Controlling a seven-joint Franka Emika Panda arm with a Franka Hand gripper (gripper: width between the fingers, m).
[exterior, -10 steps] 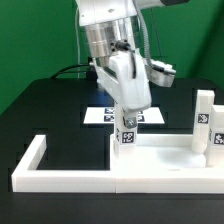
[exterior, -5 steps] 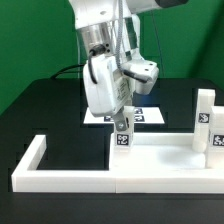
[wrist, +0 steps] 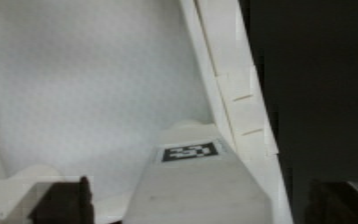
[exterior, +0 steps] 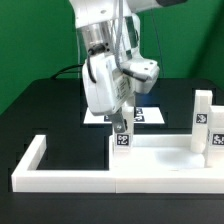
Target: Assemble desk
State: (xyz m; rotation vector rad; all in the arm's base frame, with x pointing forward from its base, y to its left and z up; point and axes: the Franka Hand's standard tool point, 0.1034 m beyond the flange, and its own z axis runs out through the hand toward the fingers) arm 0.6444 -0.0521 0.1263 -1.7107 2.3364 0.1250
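Exterior view, centre of frame: the gripper [exterior: 121,124] hangs low over a short white leg [exterior: 123,139] that stands upright at the near left corner of the flat white tabletop [exterior: 160,156]. A square tag faces the camera on that leg. Two more upright legs [exterior: 203,122] stand at the frame's right edge, also tagged. The tabletop sits against the low white border wall [exterior: 70,176] running along the lower frame. The marker board [exterior: 148,115] lies behind the arm on the black table [exterior: 50,110]. Wrist view: dark fingertips [wrist: 60,200] sit apart on either side of the leg [wrist: 202,185]; whether they press it cannot be told.
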